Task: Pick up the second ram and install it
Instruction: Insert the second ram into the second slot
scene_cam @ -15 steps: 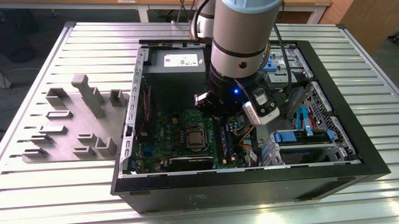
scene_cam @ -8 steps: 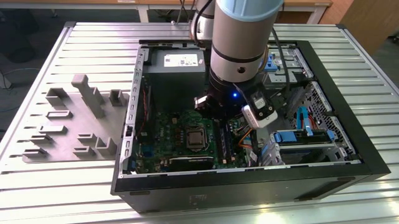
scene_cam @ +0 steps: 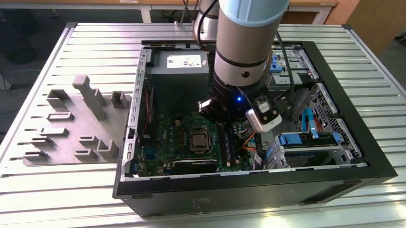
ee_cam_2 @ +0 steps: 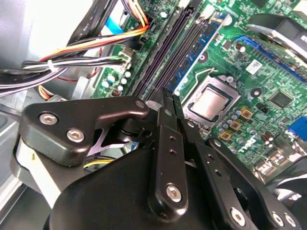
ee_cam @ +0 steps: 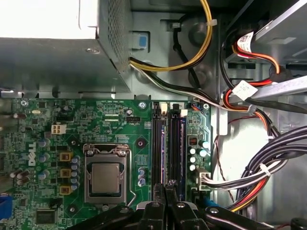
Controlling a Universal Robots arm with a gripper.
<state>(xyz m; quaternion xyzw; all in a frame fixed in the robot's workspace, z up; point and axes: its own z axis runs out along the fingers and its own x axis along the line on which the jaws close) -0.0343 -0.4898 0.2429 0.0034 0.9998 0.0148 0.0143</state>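
Note:
My gripper (ee_cam_2: 169, 96) is low inside the open computer case, over the black memory slots (ee_cam_2: 168, 48). Its black fingers (ee_cam_2: 165, 143) are pressed together, shut, and I see nothing between them. A blue-green ram stick (ee_cam_2: 199, 48) with dark chips stands in the slot on the side of the CPU socket (ee_cam_2: 211, 103). Part of the stick lies right by the fingertips; contact cannot be told. In the first wrist view the gripper (ee_cam: 166, 187) sits over the slots (ee_cam: 175, 153), beside the socket (ee_cam: 105, 177). In the exterior view the arm's wrist covers the gripper above the motherboard (scene_cam: 184, 128).
The grey power supply (ee_cam: 48, 48) sits past the far end of the slots. Bundled cables (ee_cam: 268, 167) crowd the side away from the socket. A drive cage with blue clips (scene_cam: 311, 142) fills the exterior view's right of the case. A grey moulded tray (scene_cam: 76, 123) lies outside on the slatted table.

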